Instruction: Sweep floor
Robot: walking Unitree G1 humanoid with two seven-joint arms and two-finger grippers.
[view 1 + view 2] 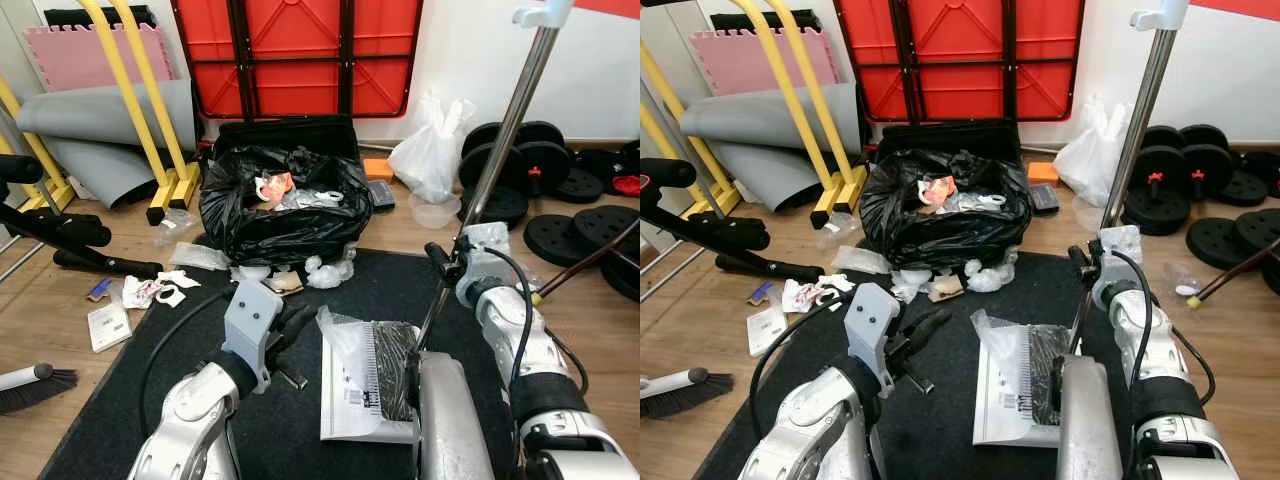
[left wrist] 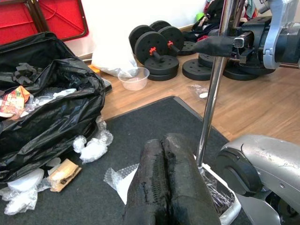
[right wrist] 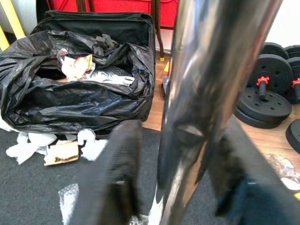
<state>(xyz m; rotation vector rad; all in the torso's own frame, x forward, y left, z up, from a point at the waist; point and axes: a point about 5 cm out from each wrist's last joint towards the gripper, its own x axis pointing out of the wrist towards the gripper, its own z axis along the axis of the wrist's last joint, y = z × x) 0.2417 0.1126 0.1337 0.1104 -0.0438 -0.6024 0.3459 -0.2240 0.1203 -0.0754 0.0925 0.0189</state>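
Note:
My right gripper (image 1: 446,262) is open around the chrome pole (image 1: 500,150) of a long-handled dustpan (image 1: 400,432); in the right wrist view its fingers (image 3: 117,173) stand apart on both sides of the pole. The pan stands on the dark mat (image 1: 130,400) between my arms and holds a printed sheet (image 1: 350,395) and clear plastic. My left gripper (image 1: 290,325) hovers low over the mat just left of the pan, shut with nothing in it. Crumpled white litter (image 1: 325,270) lies at the mat's far edge, and more scraps (image 1: 150,292) lie on the wood floor to the left.
A black bin bag (image 1: 280,200) full of rubbish stands ahead. Behind it lean a red folded table (image 1: 300,55) and a yellow frame (image 1: 160,150). Weight plates (image 1: 580,200), a white bag (image 1: 430,150) and a clear bowl (image 1: 435,210) are on the right. A brush (image 1: 35,385) lies at left.

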